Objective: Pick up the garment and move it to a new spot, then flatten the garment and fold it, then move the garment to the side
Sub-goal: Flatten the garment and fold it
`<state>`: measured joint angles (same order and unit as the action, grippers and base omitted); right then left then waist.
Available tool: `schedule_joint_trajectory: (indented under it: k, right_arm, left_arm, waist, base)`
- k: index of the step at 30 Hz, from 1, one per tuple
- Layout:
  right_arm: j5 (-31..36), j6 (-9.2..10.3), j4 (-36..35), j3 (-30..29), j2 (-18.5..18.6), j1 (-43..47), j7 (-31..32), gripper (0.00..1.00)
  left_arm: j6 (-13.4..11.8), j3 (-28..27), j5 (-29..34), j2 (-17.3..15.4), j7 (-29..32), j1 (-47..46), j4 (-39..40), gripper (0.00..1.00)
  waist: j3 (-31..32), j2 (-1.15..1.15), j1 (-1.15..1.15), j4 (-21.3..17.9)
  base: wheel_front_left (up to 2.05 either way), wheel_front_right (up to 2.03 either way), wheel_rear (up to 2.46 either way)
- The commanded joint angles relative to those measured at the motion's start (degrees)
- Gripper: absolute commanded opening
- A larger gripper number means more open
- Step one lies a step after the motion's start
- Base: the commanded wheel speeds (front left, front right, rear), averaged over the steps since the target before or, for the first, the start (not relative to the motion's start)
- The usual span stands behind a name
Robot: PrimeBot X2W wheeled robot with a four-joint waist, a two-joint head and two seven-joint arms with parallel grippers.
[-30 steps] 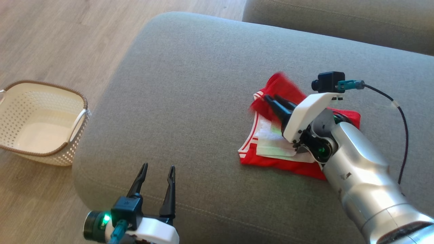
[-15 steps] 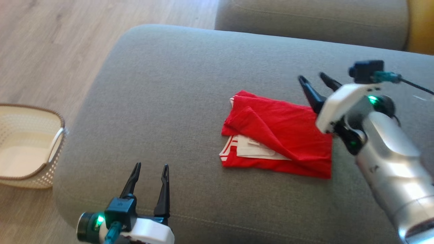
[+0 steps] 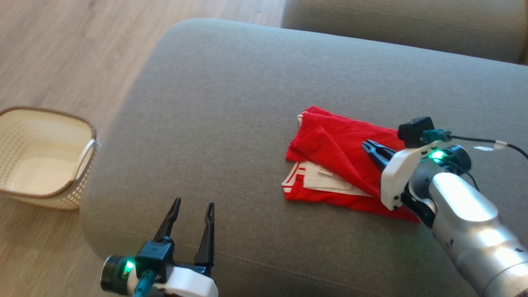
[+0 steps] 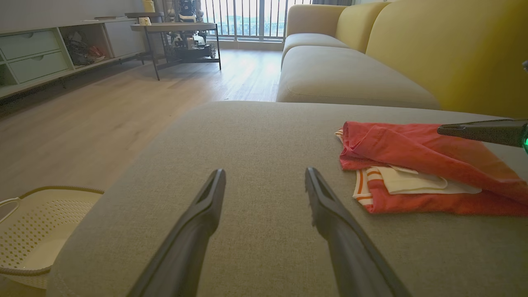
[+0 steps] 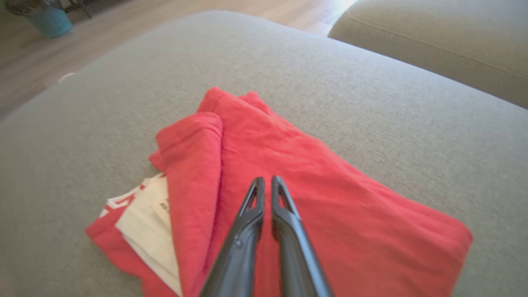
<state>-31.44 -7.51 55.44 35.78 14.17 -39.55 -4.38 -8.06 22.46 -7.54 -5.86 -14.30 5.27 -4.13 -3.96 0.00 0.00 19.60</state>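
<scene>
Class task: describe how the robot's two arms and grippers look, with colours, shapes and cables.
Left gripper: two long, tapered black jaws on a white mount, a small black camera with a teal plug, and a green light. Right gripper: same jaws and mount, a black cable, and a glossy silver forearm.

right pincer [image 3: 367, 144] now closed over garment [image 3: 334, 142]

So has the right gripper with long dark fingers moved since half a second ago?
Yes. The right gripper has come from off the right edge of the folded red garment to over its cloth, fingers now together.
</scene>
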Motion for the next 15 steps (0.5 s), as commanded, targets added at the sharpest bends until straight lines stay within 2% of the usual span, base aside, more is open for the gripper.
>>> schedule_joint_trajectory:
  k: [1, 8, 15]
  right_arm:
    - [0.5, 0.02, -0.3, 0.6, 0.4, -2.3, -1.1, 0.0]
    - [0.8, 0.02, 3.6, 5.8, -1.6, -3.4, -1.5, 0.0]
    - [-8.7, 0.02, -2.6, 12.2, -3.6, -1.8, 2.0, 0.0]
  left_arm:
    - [-0.1, -1.5, 0.6, 0.4, -0.7, -2.8, 1.6, 1.0]
    - [0.0, -1.0, 0.5, 0.9, -0.7, -3.0, 1.2, 1.0]
    - [-0.4, -1.5, 0.5, 1.4, -0.7, -3.0, 1.8, 1.0]
  waist:
    - [-0.8, 0.0, 0.0, 1.4]
    - [-1.4, 0.0, 0.0, 3.3]
    - [-1.8, 0.0, 0.0, 2.5]
  base:
    - [0.0, 0.0, 0.0]
    - [0.0, 0.0, 0.0]
    - [0.0, 0.0, 0.0]
